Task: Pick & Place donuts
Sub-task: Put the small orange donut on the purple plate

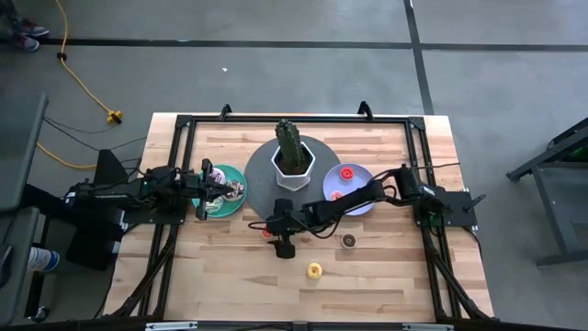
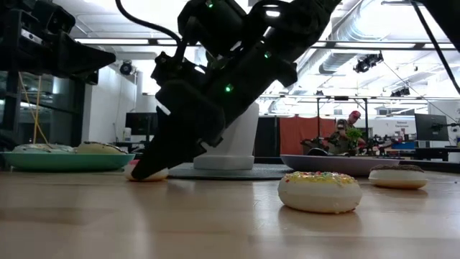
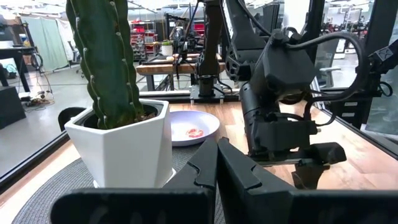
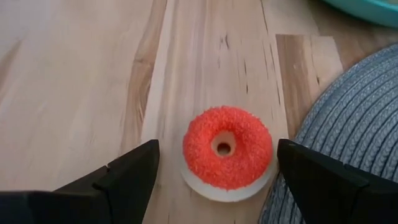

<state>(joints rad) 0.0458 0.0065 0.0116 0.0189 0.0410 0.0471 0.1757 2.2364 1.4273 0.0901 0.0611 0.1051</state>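
A small red-orange sprinkled donut (image 4: 227,152) lies flat on the wood beside the grey mat (image 4: 348,124). My right gripper (image 4: 217,180) is open and low over it, one finger on each side with a gap on both. In the high view it (image 1: 276,232) is at the mat's near edge, and the low view shows its fingers (image 2: 147,167) down at the table. My left gripper (image 3: 217,171) is shut and empty, above the teal plate (image 1: 225,204), which holds donuts (image 1: 230,187). A yellow donut (image 1: 314,270) and a brown one (image 1: 348,241) lie on the table. Two red ones (image 1: 346,172) are on the lavender plate (image 1: 363,204).
A cactus in a white pot (image 1: 292,161) stands on the round grey mat in the table's middle, between the two plates. A black frame (image 1: 184,119) runs along the table's edges. Bare wood shows along the near side (image 1: 386,285). A person (image 2: 352,133) is far back in the room.
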